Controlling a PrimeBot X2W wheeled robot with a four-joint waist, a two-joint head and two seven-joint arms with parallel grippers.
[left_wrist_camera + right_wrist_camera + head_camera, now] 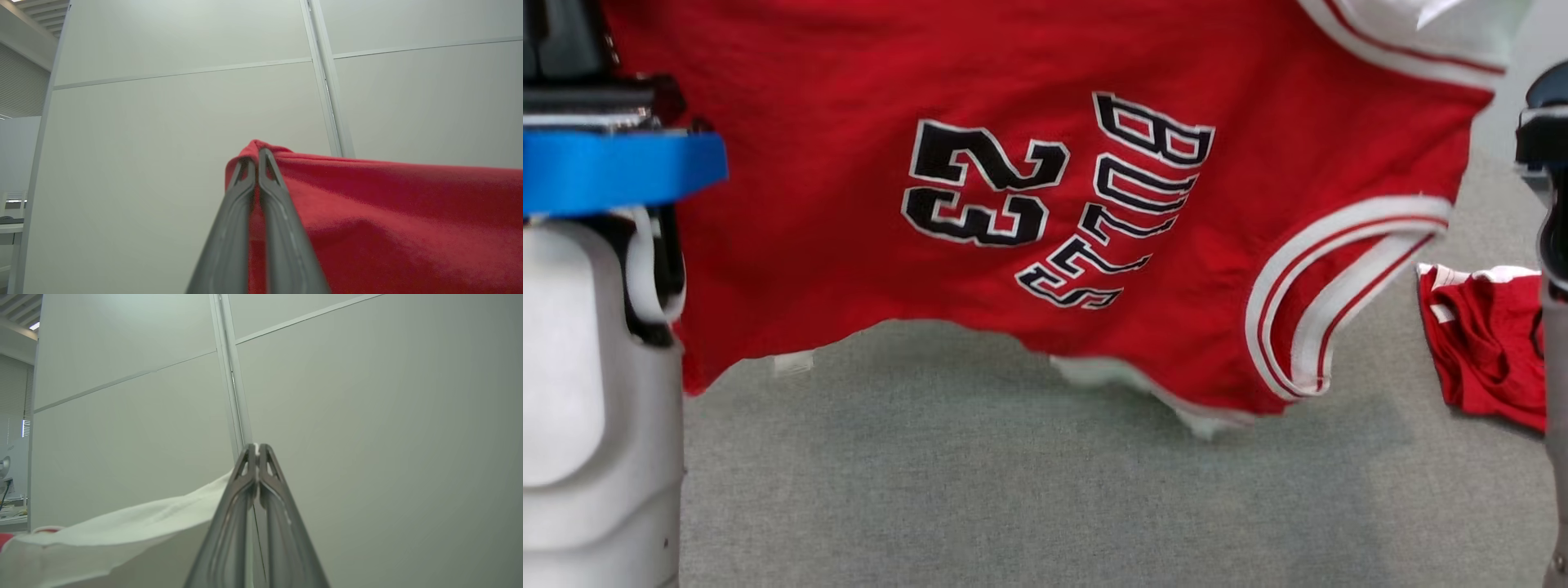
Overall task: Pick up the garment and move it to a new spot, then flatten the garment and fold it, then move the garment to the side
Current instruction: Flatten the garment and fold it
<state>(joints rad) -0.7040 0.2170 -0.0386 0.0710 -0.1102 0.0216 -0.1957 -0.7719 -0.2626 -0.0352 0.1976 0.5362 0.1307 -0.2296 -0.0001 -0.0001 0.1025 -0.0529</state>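
**Desk:** Where is the garment [1045, 204], and who has it?

**Photographer:** A red jersey, "BULLS 23" across it, hangs spread in the air above the grey surface [1013, 490], its lower hem apparently clear of it. In the left wrist view the left gripper [257, 157] has its fingers pressed together on a red corner of the cloth. In the right wrist view the right gripper [256, 451] is clamped the same way on the white trim [122, 522]. Both point toward a pale wall panel [163, 143].

**Desk:** Which step is this?

**Photographer:** By my reading, the first one — picked up and being carried, not yet laid down.

**Desk:** What comes next?

**Photographer:** Probably a lowering to a bare part of the surface, with both arms kept apart so the cloth lands taut and flat. The hem should touch first and the rest be drawn out after it. A second red garment [1486, 343] lies crumpled toward the surface's right side, so the landing wants to be well apart from that. The pale left forearm [588, 367], with its blue band [613, 167], stands at the near left.
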